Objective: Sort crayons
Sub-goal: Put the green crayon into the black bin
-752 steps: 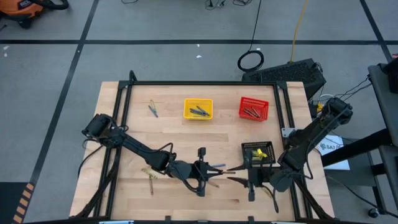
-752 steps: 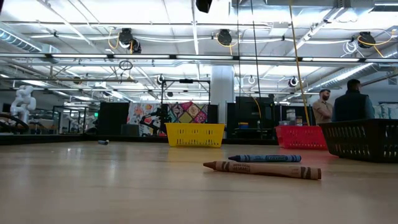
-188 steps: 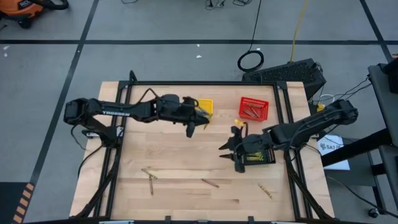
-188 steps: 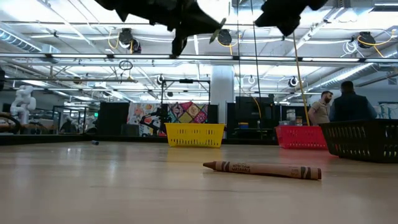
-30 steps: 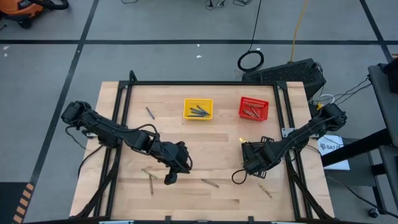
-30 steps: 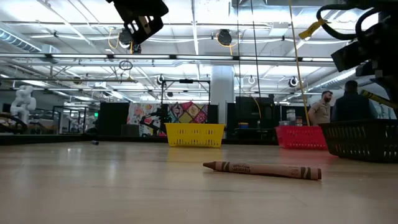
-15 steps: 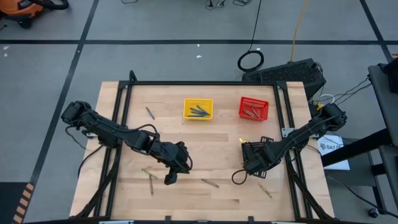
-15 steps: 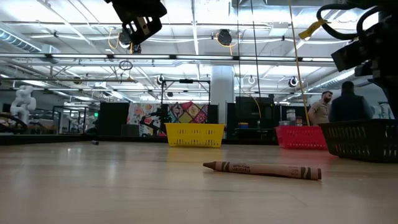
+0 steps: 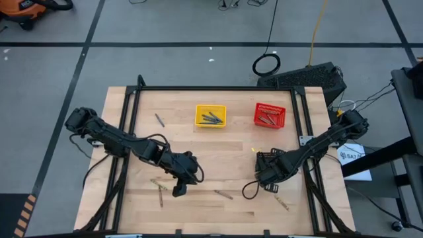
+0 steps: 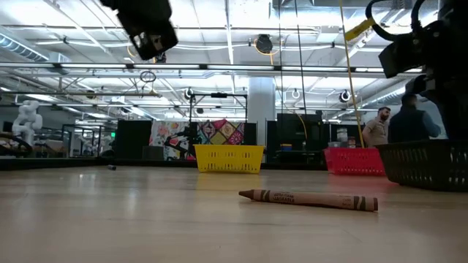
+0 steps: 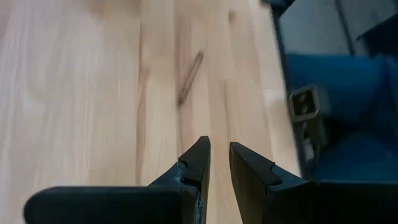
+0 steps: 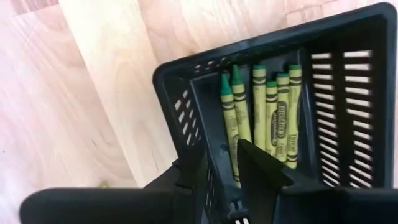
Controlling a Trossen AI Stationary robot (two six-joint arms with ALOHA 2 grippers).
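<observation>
My left gripper (image 9: pixel 178 191) (image 11: pixel 219 155) hangs open over bare wood left of the table's middle, near the front; nothing is between its fingers. A brown-red crayon (image 11: pixel 190 77) (image 9: pixel 223 194) lies flat on the table ahead of it. My right gripper (image 9: pixel 266 173) (image 12: pixel 222 163) points down over the left corner of the black basket (image 12: pixel 176 84), open and holding nothing. Several yellow-green crayons (image 12: pixel 267 112) lie side by side on that basket's floor. The arm hides most of the basket in the high view.
The yellow basket (image 9: pixel 211 116) with blue-grey crayons and the red basket (image 9: pixel 269 115) with brown-red ones stand at the far side. Loose crayons lie at the front left (image 9: pixel 158 185), front right (image 9: pixel 282 202) and far left (image 9: pixel 159 119). A black frame (image 9: pixel 218 88) rims the table.
My left gripper has tipped and swung toward the table's left edge. My right gripper has tipped at the wrist over the black basket and come down. The loose crayons lie where they lay.
</observation>
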